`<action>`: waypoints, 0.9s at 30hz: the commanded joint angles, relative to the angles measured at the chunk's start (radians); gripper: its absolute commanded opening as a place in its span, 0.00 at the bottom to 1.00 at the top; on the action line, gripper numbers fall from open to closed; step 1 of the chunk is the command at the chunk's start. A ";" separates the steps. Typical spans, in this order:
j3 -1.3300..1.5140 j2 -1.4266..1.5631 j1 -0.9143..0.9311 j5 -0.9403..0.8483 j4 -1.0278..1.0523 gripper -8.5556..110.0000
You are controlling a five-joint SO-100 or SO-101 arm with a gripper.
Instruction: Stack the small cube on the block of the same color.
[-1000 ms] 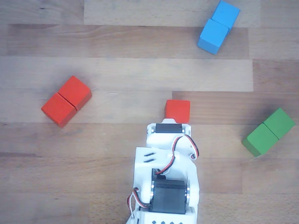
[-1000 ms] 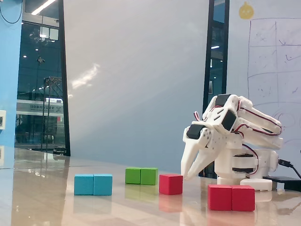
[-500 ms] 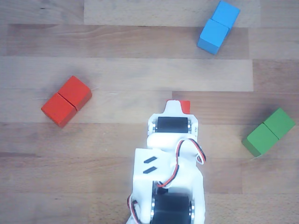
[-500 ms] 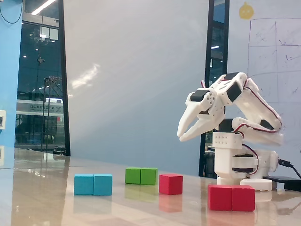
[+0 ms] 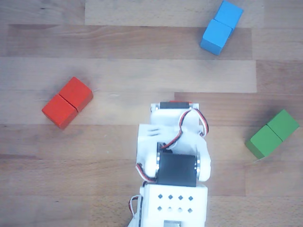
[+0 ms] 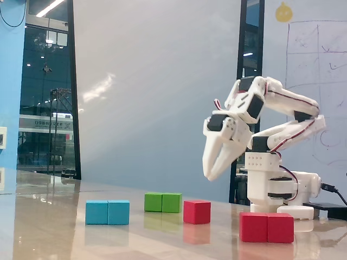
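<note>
In the fixed view the small cube (image 6: 197, 211) is plain red and rests on the table between the green block and the red block. The block of the same color (image 6: 267, 227) is a red oblong with a middle seam, near the front right; in the other view it (image 5: 67, 102) lies at the left. My gripper (image 6: 208, 175) hangs above and slightly right of the small cube, pointing down. Its fingertips look closed together and hold nothing. In the other view the arm (image 5: 173, 142) covers both the gripper and the small cube.
A blue oblong block (image 6: 107, 212) lies at the left in the fixed view and at the top right (image 5: 221, 27) in the other view. A green oblong block (image 6: 162, 202) lies behind the cube, at the right (image 5: 271, 134) in the other view. The arm's base (image 6: 276, 187) stands at the right.
The arm rose from its low folded pose and reached forward. The gripper now points down above the small cube, which the arm has covered in the other view. No block has moved.
</note>
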 commanded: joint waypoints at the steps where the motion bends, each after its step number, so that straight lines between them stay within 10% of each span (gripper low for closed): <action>1: -0.195 -0.126 0.006 -0.009 -0.051 0.07; 27: -0.229 -0.485 0.003 0.002 -0.041 0.18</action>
